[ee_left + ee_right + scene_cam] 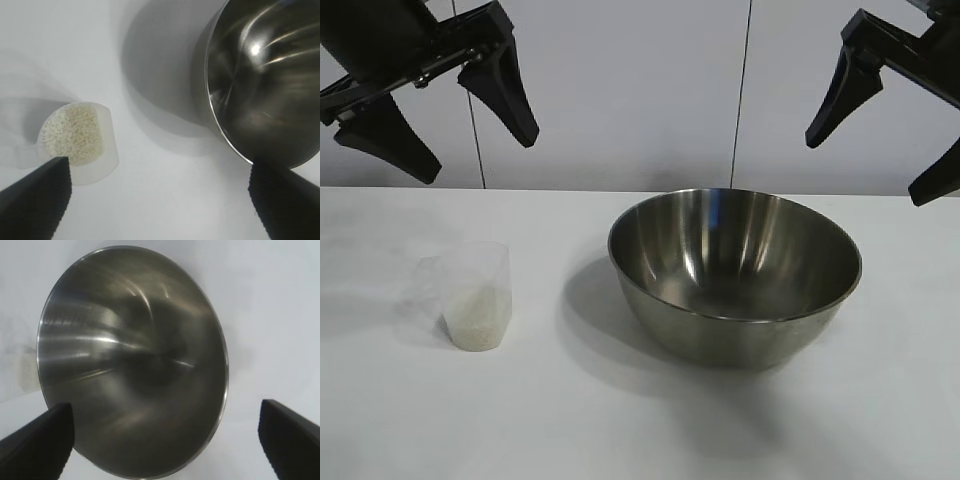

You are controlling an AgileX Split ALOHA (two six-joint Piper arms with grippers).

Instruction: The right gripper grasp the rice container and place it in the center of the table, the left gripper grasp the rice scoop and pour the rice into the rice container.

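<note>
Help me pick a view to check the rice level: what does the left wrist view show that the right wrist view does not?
Only the left wrist view shows the rice scoop from above, with the rice in it, standing apart from the bowl. Only the right wrist view shows the rice container's whole rim and empty inside. Both show the steel bowl on the white table and open black fingertips at the frame's lower corners.

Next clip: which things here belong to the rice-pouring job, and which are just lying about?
Part of the job:
- bowl, empty
- scoop holding rice
- table
- left gripper, open, raised above the scoop
- right gripper, open, raised above the bowl

Lying about:
- nothing; only the wall behind
</note>
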